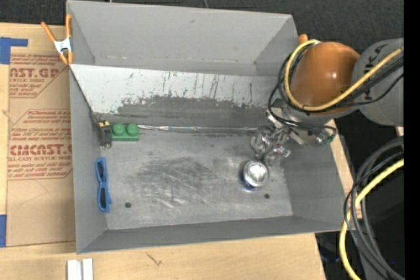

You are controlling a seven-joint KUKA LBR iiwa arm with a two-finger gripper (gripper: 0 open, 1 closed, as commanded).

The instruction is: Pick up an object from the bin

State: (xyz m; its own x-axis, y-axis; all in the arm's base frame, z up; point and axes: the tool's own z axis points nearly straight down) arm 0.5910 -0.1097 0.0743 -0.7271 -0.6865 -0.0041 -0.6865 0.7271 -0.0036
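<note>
Grey bin (177, 42) — pincer (272, 146) indistinct, perhaps just beside silvery round object (254, 174).

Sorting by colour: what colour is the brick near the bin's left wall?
The brick is green, camera view.

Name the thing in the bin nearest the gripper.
The shiny silver round piece, right side, close by the gripper; the green brick and blue toy glasses lie far left.

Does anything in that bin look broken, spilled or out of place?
Nothing much: the green brick, blue toy glasses and shiny round object lie apart, none visibly broken. Only the bin floor looks scuffed.
</note>
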